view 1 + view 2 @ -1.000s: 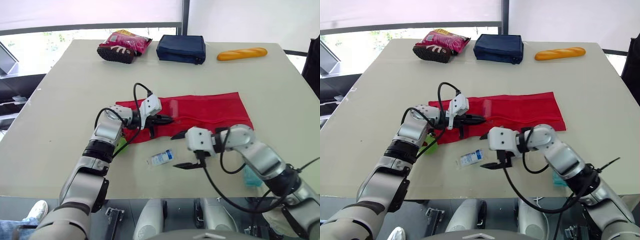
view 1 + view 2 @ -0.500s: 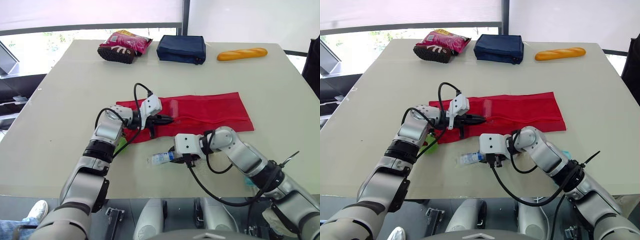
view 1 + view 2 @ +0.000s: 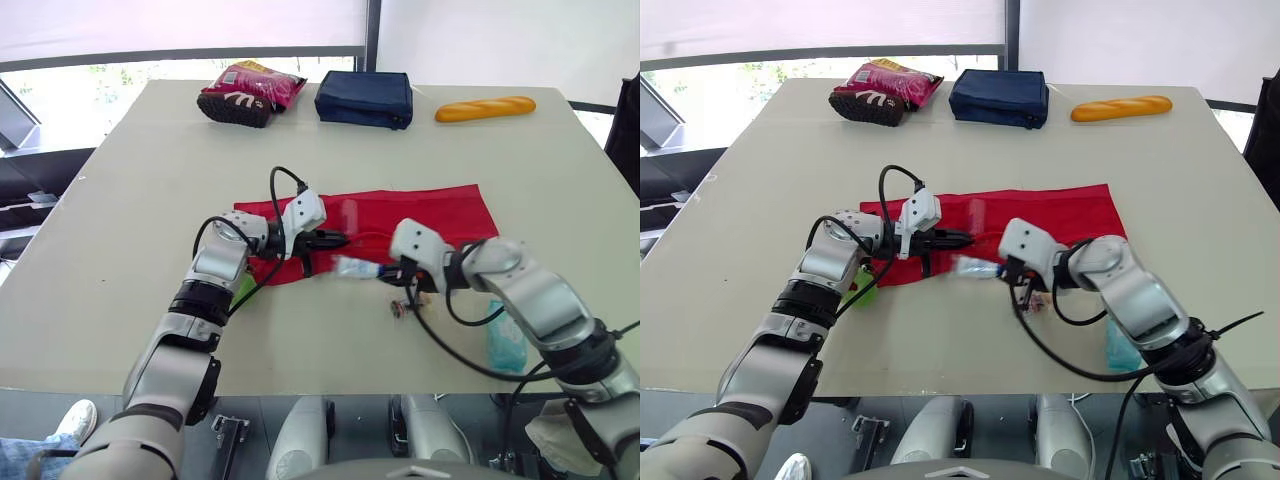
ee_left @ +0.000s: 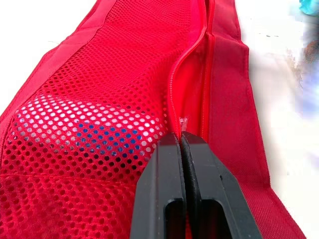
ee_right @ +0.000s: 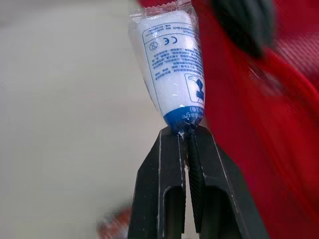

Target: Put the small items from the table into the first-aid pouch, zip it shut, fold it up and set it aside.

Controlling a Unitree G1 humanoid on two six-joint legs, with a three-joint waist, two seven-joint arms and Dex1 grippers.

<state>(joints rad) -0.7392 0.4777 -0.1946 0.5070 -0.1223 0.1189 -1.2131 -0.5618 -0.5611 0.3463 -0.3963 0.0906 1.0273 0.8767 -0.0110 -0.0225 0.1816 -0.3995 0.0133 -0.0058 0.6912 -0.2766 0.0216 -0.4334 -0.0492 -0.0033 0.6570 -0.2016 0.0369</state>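
The first-aid pouch (image 3: 430, 215) lies unfolded flat across the middle of the table (image 3: 130, 180), its zipper (image 4: 204, 74) parted so that a slit gapes along the mesh pocket (image 4: 99, 99), inside which something blue and white already sits. The left gripper (image 3: 335, 240) has its fingers pressed together on the pouch fabric right at the near end of that slit, apparently pinning the lip so the opening holds its shape while the other arm loads. The right gripper (image 3: 390, 272) pinches a white-and-blue bandage packet (image 3: 357, 267) by its crimped end, so the packet's long body sticks out ahead of the fingers and can lead into the slit. The packet hangs above the table, just beside the pouch's near edge, its free end pointing at the left gripper's tips and close to them, though not yet inside the opening. Judging by this, the step in hand is feeding the packet into the pocket, and the next move calls for lining its tip with the gap instead of the solid fabric beside it. A small reddish item (image 3: 400, 306) lies on the table under the right wrist; it is too blurred to identify. A teal packet (image 3: 506, 338) waits by the right forearm and a green item (image 3: 240, 290) under the left arm, so packing seems only partly done.
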